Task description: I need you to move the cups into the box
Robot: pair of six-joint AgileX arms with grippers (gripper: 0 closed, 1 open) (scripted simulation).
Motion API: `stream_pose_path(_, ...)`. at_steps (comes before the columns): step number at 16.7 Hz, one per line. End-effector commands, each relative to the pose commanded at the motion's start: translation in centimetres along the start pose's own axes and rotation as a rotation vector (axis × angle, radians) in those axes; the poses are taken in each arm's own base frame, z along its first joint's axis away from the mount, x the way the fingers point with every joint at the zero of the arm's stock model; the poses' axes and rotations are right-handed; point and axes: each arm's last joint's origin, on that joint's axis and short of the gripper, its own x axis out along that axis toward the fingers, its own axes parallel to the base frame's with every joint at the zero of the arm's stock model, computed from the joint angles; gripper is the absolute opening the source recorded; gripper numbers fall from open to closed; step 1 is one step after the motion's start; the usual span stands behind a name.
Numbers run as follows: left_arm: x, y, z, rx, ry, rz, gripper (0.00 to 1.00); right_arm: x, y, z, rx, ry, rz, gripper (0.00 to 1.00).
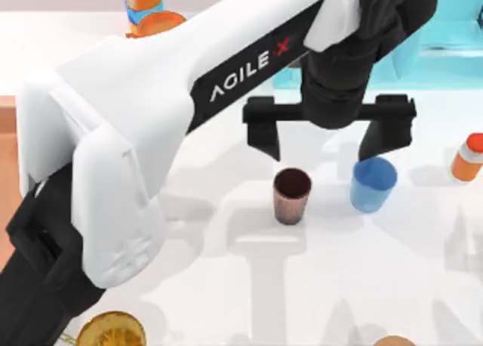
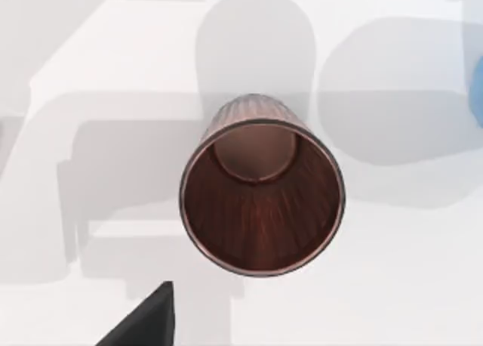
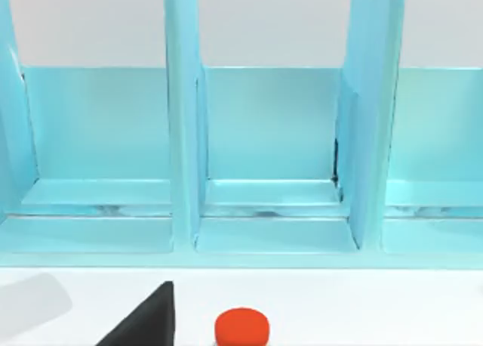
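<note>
Above the brown cup point(image 1: 291, 196), left pincer point(image 1: 329, 146) spread wide, blue cup point(image 1: 373, 184) beside.

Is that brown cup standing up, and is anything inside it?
Upright and empty: the brown cup stands mouth-up on the table, its bare bottom visible from the left wrist view.

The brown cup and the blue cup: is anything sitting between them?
No. In the top view, only bare white table separates the brown cup from the blue cup; the open left gripper hovers beyond them.
</note>
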Motion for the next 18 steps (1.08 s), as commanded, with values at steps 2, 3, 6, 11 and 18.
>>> stream_pose_path(2, 2.1, -0.1, 0.1, 0.000, 0.002, 0.002, 1.00, 0.0, 0.0, 0.0, 0.000, 0.000, 0.000, 1.00)
stream_pose_path(3, 3.4, -0.1, 0.1, 0.000, 0.004, 0.005, 1.00, 0.0, 0.0, 0.0, 0.000, 0.000, 0.000, 1.00)
stream_pose_path(6, 6.9, 0.0, -0.2, 0.001, 0.006, 0.007, 1.00, 0.0, 0.0, 0.0, 0.000, 0.000, 0.000, 1.00)
stream_pose_path(11, 8.5, 0.2, -0.4, 0.000, 0.004, 0.005, 1.00, 0.0, 0.0, 0.0, 0.000, 0.000, 0.000, 1.00)
stream_pose_path(18, 8.5, 0.2, -0.4, 0.000, 0.004, 0.005, 0.62, 0.0, 0.0, 0.0, 0.000, 0.000, 0.000, 1.00)
